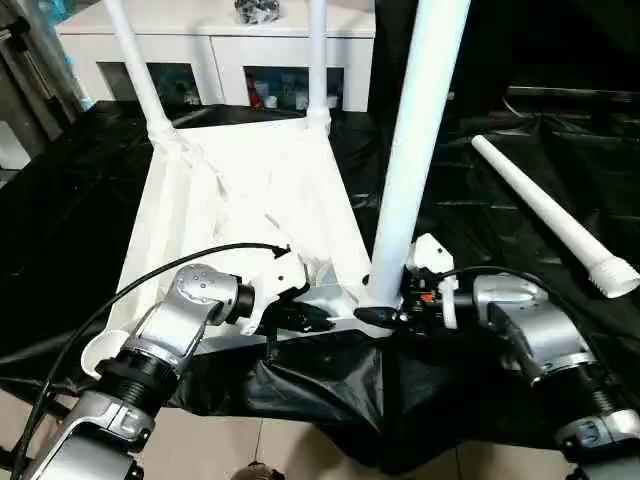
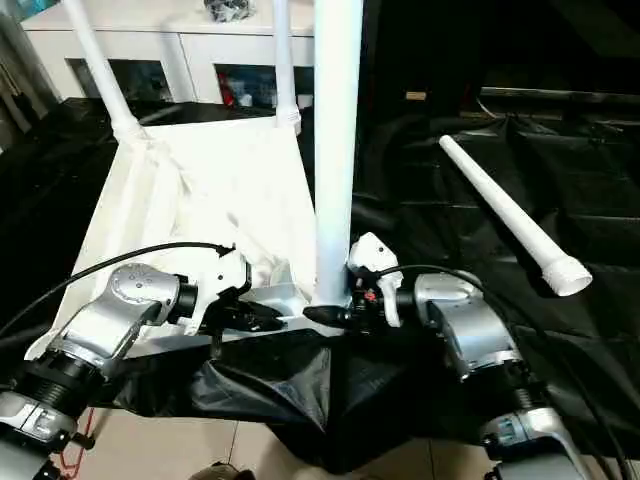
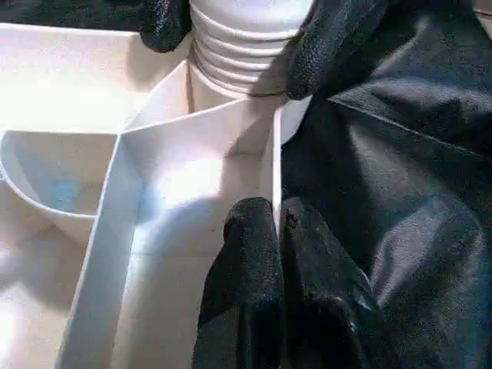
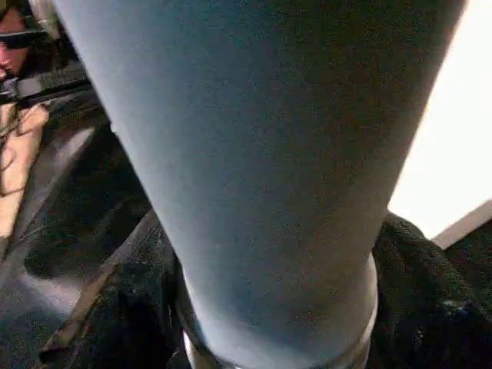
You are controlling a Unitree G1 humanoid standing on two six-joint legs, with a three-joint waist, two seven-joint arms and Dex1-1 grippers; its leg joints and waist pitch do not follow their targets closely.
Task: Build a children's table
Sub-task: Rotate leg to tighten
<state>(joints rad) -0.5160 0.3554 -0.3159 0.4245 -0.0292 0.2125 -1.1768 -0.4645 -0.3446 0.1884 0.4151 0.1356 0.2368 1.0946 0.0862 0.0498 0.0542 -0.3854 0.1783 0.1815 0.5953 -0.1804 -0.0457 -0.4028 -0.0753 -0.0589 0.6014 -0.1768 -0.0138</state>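
Left eye view: the black-draped work table (image 1: 560, 140) carries the tabletop (image 1: 240, 200), which lies underside up with its ribs exposed. Two legs stand in the far corner sockets, a far-left leg (image 1: 135, 70) and a far-right leg (image 1: 317, 60). A third leg (image 1: 415, 150) stands upright in the near-right socket, its long axis close to vertical and its threaded end at the socket mouth. A fourth leg (image 1: 550, 215) lies loose on the cloth to my right, well apart from the tabletop, its wide threaded end toward me. The near-left socket (image 1: 100, 350) is still empty. My right gripper (image 1: 385, 312) is at the base of the third leg, its fingers on either side of the tube just above the socket; I cannot tell whether they press it. My left gripper (image 3: 277, 223) is clamped shut on the thin near-edge wall of the tabletop, just beside that socket. Judgement: the third leg is being seated. The next move depends on this leg rising straight up between my right fingers, so any turning must run around that vertical axis while my left gripper steadies the top. The right arm is also nearer the loose leg.
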